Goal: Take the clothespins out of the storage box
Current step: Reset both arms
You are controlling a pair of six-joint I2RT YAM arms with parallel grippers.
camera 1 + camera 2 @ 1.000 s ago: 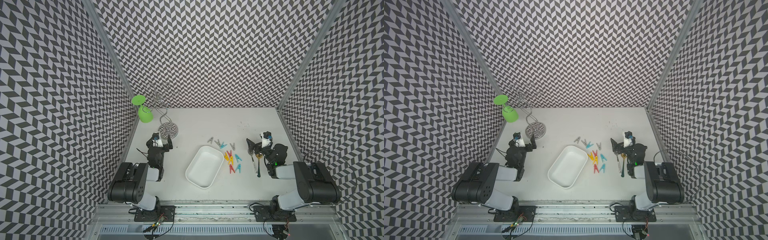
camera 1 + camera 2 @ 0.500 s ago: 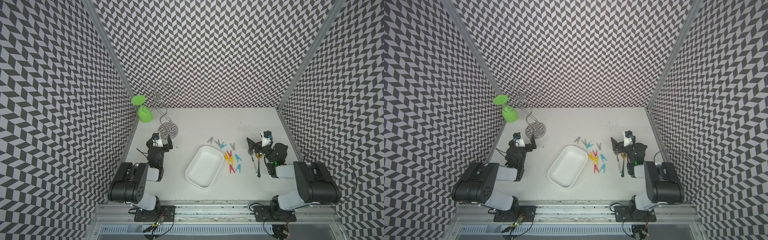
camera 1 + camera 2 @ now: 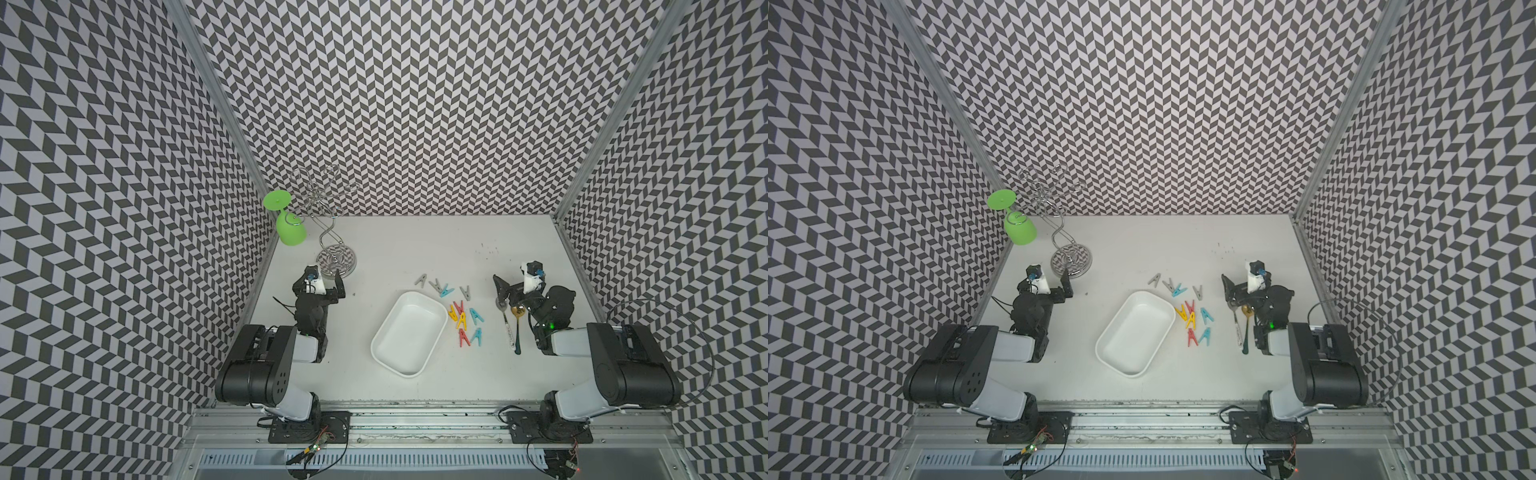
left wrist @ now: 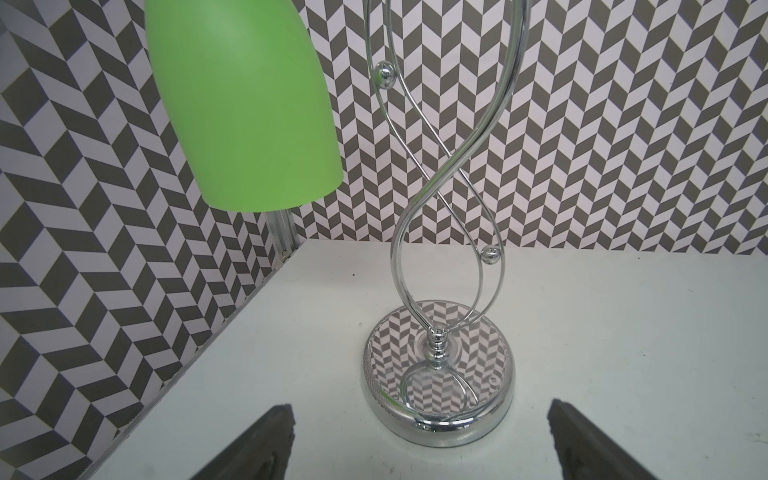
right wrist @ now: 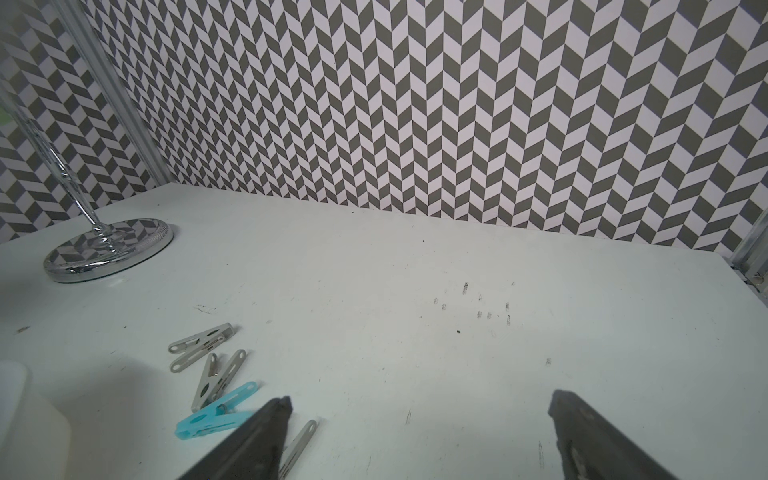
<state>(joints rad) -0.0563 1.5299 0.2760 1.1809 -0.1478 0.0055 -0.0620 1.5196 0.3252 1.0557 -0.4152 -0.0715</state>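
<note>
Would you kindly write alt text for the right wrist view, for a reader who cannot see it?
The right gripper, jaws open and empty, hovers over a white table, with grey clothespins and one teal-blue clothespin lying loose beside one jaw. A storage box corner and a chrome stand base also show.

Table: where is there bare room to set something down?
Bare: the table's far stretch beyond the clothespins, from the stand base to the right wall; the gap between left arm and storage box; the strip before the front rail. Crowded: clothespins and spoons between box and right arm.
</note>
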